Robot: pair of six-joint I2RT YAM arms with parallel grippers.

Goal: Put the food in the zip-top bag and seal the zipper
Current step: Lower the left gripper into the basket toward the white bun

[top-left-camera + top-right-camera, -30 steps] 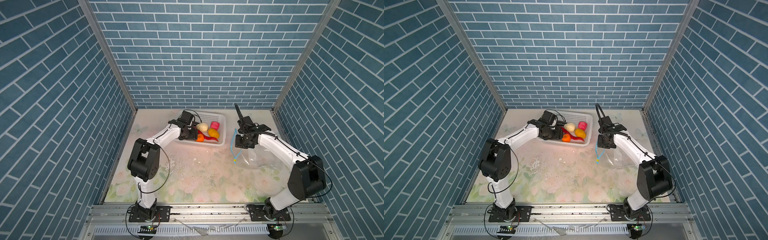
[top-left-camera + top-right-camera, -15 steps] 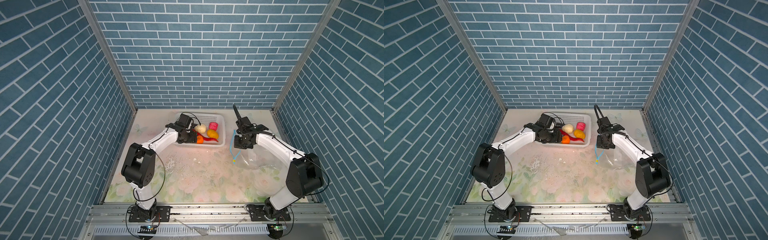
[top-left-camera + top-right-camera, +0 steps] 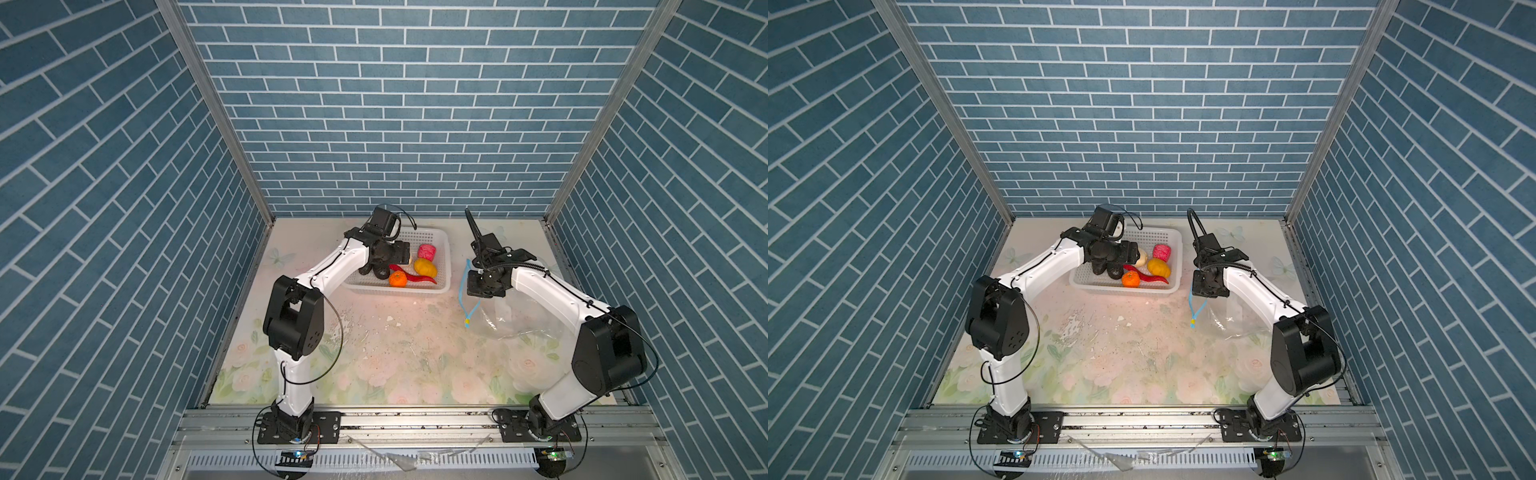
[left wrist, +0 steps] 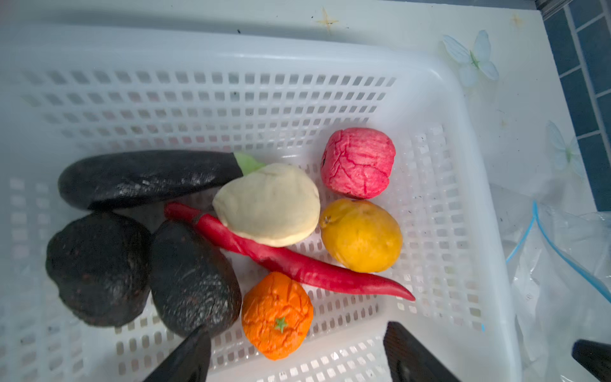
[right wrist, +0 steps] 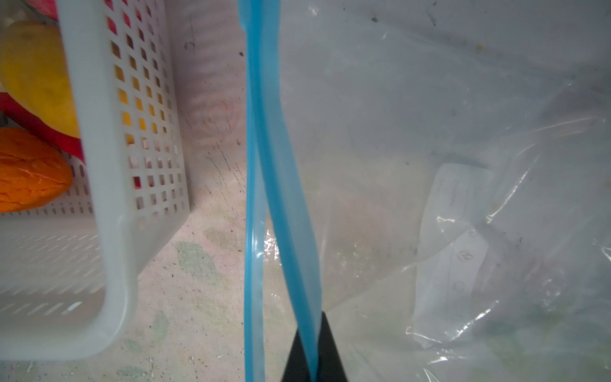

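The food lies in a white basket (image 4: 463,132): black lumps (image 4: 97,268), a cream piece (image 4: 267,205), a pink one (image 4: 358,163), a yellow-orange one (image 4: 362,234), an orange one (image 4: 277,316) and a red chilli (image 4: 291,261). My left gripper (image 4: 296,330) hangs open just above the orange piece, holding nothing. The clear zip-top bag (image 3: 523,316) lies right of the basket. My right gripper (image 5: 310,357) is shut on one lip of its blue zipper (image 5: 281,165) and holds it up, so the mouth gapes. The yellow tab (image 3: 467,321) hangs at the near end.
The basket (image 3: 442,249) stands at the back middle of the floral table, close to the bag's mouth. Blue brick walls close in the back and both sides. White crumbs (image 3: 390,318) lie scattered in front of the basket.
My left gripper has pushed further over the basket's food and its jaws have spread wider. My right gripper has stayed nearly still, pinching the zipper.
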